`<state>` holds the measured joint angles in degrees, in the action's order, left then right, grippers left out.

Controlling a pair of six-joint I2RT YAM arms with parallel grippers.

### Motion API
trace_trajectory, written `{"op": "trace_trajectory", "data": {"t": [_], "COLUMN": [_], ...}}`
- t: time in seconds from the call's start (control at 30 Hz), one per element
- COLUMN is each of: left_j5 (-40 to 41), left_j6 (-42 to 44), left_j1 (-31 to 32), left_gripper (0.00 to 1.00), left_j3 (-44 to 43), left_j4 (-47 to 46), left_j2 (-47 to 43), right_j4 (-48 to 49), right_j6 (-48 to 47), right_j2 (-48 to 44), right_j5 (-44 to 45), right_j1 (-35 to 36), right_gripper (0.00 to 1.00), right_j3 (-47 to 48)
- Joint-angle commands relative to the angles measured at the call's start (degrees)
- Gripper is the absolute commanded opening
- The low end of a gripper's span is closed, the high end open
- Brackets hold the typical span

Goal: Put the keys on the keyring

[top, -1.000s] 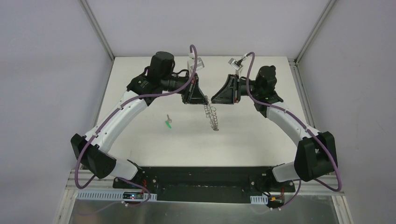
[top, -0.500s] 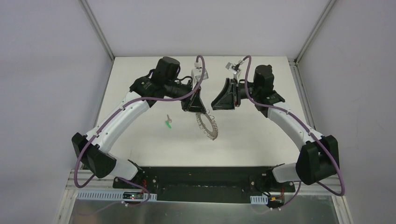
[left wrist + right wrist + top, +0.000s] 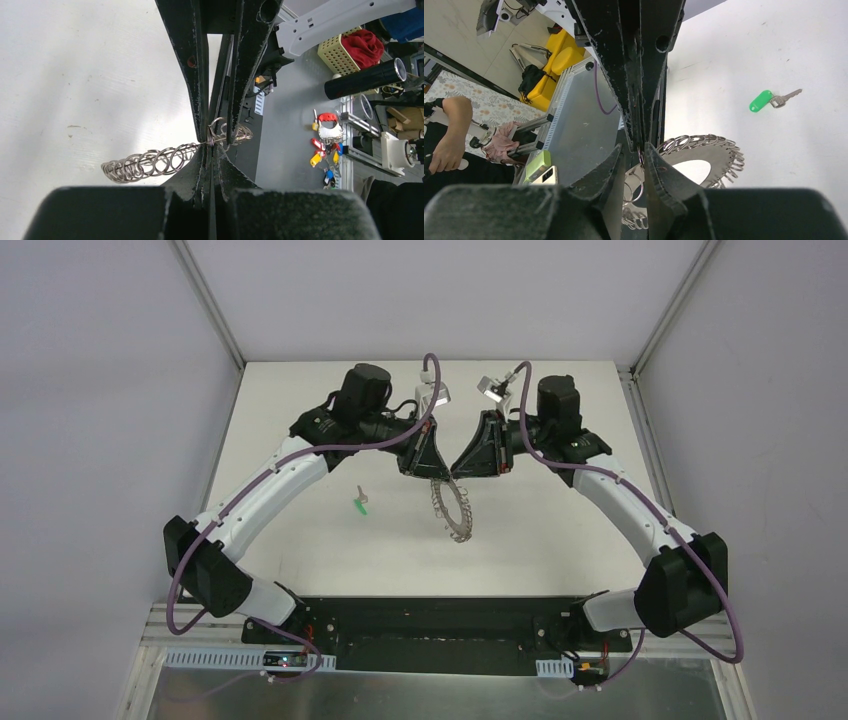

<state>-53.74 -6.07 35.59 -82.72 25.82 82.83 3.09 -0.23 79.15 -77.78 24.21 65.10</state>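
Observation:
The keyring [image 3: 452,510], a flat grey ring fringed with wire loops, hangs above the table's middle. My left gripper [image 3: 435,472] is shut on its upper edge; in the left wrist view the left gripper [image 3: 212,146] pinches the rim and the keyring [image 3: 150,162] shows edge-on. My right gripper [image 3: 457,471] meets it tip to tip from the right. In the right wrist view the right gripper [image 3: 640,148] has its jaws slightly apart around one wire loop; contact is unclear. The key [image 3: 361,505], green-headed, lies flat on the table to the left, apart from both grippers, and shows again as the key [image 3: 769,99] beyond the keyring [image 3: 719,152].
The white table [image 3: 560,530] is walled at the back and sides by grey panels. Off the table, the left wrist view shows a bunch of coloured keys [image 3: 326,135], a yellow basket [image 3: 342,52] and a black cylinder [image 3: 365,80]. A person's arm [image 3: 449,135] shows beyond the table.
The left gripper shifted down and turned the keyring from edge-on to partly face-on. The right gripper drew back, then came in again to the ring's top, its jaws narrowing.

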Motion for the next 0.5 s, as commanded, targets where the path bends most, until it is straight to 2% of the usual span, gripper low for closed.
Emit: {"op": "trace_trajectory", "data": {"t": [0.0,0.2,0.47], "left_j5": [-2.41,-2.93,-3.13], "left_j6": [-1.64,-1.59,-1.61], "left_j1": [0.02,-0.14,-0.51], "left_gripper": [0.00,0.00,0.00], "left_j3": [0.00,0.60,1.28], "left_j4": [-3.98,-4.57,-5.00], "left_j2": [-0.99,-1.61,-2.01], "right_j4": [-1.82,-5.93,-6.23], "right_j6": [-3.68,-7.26,-7.30], "right_j2": [-1.50,-2.01,-2.37], "right_j5": [-0.97,-0.23,-0.44], "right_j1": [0.22,-0.24,-0.62], "right_gripper": [0.22,0.27,0.18], "right_j3": [1.92,1.81,1.73]}}
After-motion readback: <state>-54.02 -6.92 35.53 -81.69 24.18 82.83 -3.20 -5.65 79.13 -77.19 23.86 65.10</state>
